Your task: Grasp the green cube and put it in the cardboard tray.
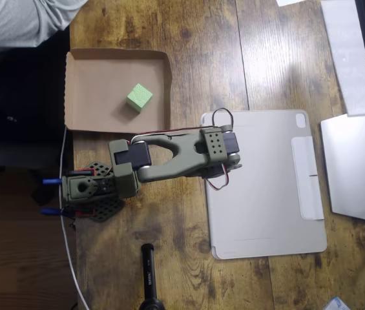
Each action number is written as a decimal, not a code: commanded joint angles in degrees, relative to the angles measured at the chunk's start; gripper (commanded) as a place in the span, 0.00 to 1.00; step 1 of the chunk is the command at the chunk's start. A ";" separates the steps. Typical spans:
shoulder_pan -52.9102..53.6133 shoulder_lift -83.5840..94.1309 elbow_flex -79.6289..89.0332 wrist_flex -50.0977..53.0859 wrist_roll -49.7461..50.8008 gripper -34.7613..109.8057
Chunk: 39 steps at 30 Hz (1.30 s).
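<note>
The green cube (pixel 139 97) rests inside the cardboard tray (pixel 92 84), right of the tray's middle and slightly rotated. The tray lies on the wooden table at the upper left. Below it the olive-green arm is folded back on itself, its elbow (pixel 218 148) over the corner of a grey tablet cover. My gripper (pixel 123 179) hangs at the folded end beside the arm's base, well below the tray and apart from the cube. Its fingers are hidden under the gripper head, so I cannot see whether they are open or shut.
A flat grey tablet cover (pixel 266 187) lies right of the arm. A pale monitor stand (pixel 356 168) and papers fill the right edge. A black cylinder (pixel 150 278) stands at the bottom. A person's grey sleeve (pixel 20 22) is at the top left. The table's left edge runs past the tray.
</note>
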<state>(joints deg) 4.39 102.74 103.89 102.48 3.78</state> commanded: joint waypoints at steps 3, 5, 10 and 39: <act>1.41 0.70 0.18 0.70 0.26 0.24; 1.58 0.79 0.18 0.70 0.09 0.24; 1.58 0.97 0.18 0.70 -0.18 0.24; 0.97 0.00 0.26 0.70 0.97 0.24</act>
<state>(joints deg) 4.48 102.04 103.89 102.48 3.69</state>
